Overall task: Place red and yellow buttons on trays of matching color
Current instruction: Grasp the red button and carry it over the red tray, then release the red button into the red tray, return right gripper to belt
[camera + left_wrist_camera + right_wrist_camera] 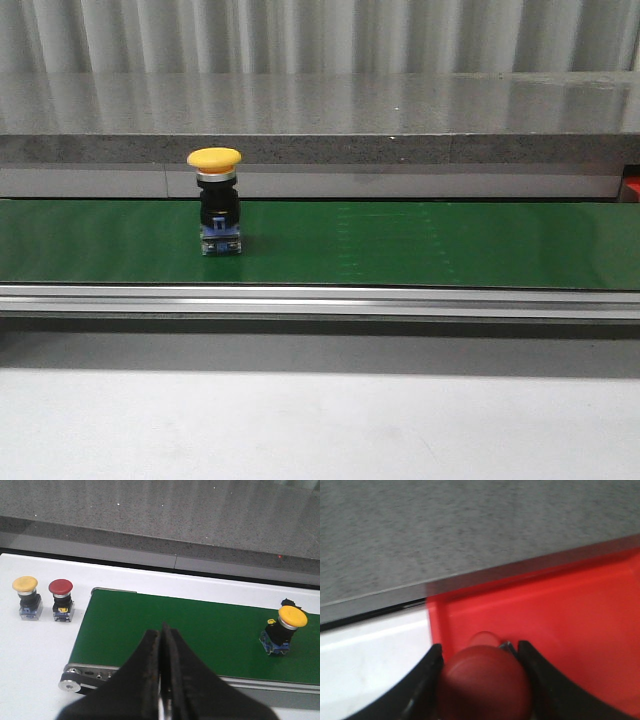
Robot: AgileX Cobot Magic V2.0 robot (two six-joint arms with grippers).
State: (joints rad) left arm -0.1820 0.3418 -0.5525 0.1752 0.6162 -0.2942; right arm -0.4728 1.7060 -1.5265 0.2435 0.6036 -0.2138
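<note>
Front view: 1 yellow button [215, 213] stands upright on the green belt [400, 245], no pincer visible. Left wrist view: the left pincer [162, 680], fingers together, empty, points at the belt. Right wrist view: the right pincer [480, 675] clamps a red button [485, 682] directly over the red tray [570, 625].

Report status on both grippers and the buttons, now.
Left gripper shut, empty, above the belt end. Right gripper shut on red button, over red tray. Yellow button upright on green belt. Nothing in the way.
</note>
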